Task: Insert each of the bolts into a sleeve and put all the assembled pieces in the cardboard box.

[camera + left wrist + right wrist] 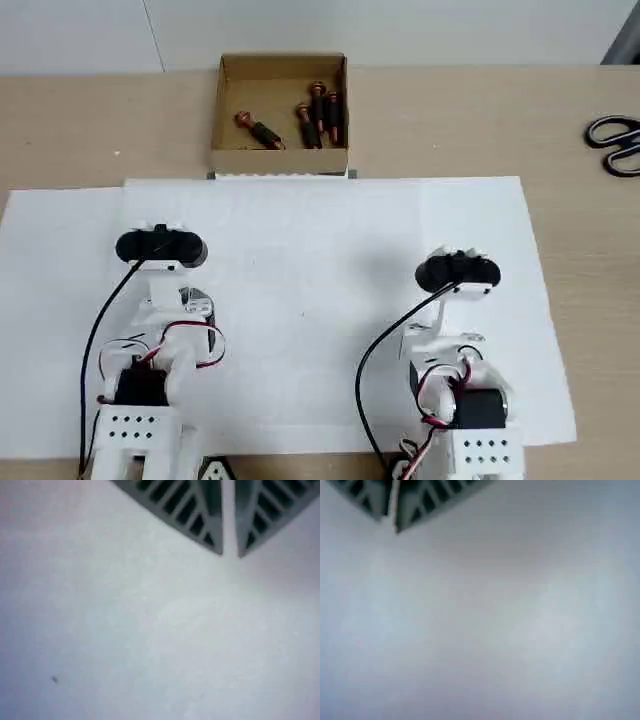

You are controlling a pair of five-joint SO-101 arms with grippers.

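Observation:
The cardboard box (228,158) stands at the far middle of the table. Inside it lie several copper-headed bolts in dark sleeves, one (259,129) on the left and a cluster (322,112) on the right. My left gripper (231,554) is shut with nothing in it, its tips just above bare white paper. My right gripper (391,524) is likewise shut and empty over the paper. In the high view one arm (160,250) sits folded at the near left and another arm (457,270) at the near right, both well short of the box.
A large white paper sheet (320,250) covers the table in front of the box and under both arms. Black-handled scissors (615,143) lie at the far right edge on the bare wood.

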